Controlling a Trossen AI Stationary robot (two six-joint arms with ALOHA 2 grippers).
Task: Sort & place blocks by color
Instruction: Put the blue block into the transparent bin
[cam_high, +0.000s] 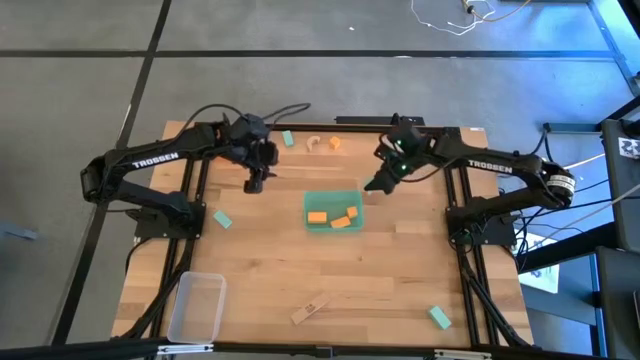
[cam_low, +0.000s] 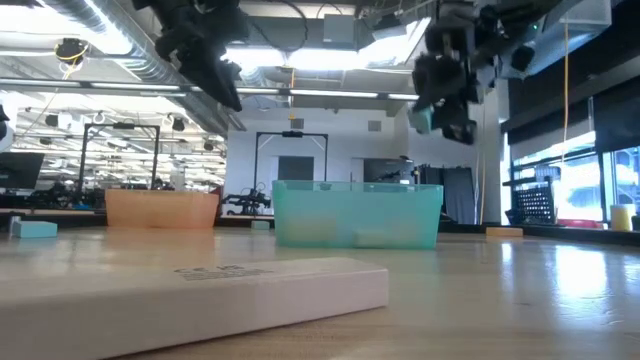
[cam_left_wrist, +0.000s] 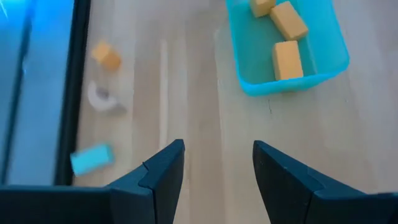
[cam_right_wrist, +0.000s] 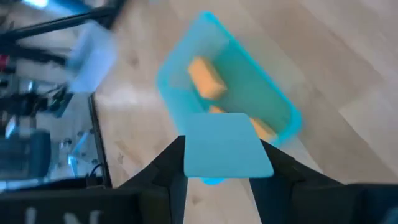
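A mint-green block (cam_right_wrist: 228, 147) sits pinched between the fingers of the right gripper (cam_high: 378, 183), held up in the air just off the right side of the green tray (cam_high: 356, 200). From the wrist of that arm the block shows as a flat pale-green slab with the tray below and beyond it. From table height the same gripper (cam_low: 452, 118) hangs well above the tabletop with a bit of green showing at its tip.

Inside the green tray lie three orange blocks (cam_high: 345, 222), spread over its floor; the left wrist view shows them too (cam_left_wrist: 287, 60). The remaining blocks are scattered on the wooden table (cam_high: 380, 270). Along the far edge, between the two arms, there is a mint-green one (cam_high: 288, 139), a pale wood one (cam_high: 314, 143) that looks arched, and an orange one (cam_high: 334, 143). Another mint-green block (cam_high: 222, 219) lies left of the tray, one more (cam_high: 440, 317) near the table's front right corner, and a long pale wood block (cam_high: 309, 311) near the front edge, lying at a slant.

The left gripper (cam_high: 254, 184) hovers above the table to the left of the tray, its fingers (cam_left_wrist: 165, 174) spread apart with nothing between them.

A clear plastic tray (cam_high: 197, 306) stands at the front left corner. In the low view an orange tray (cam_low: 162, 208) shows to the left of the green one.
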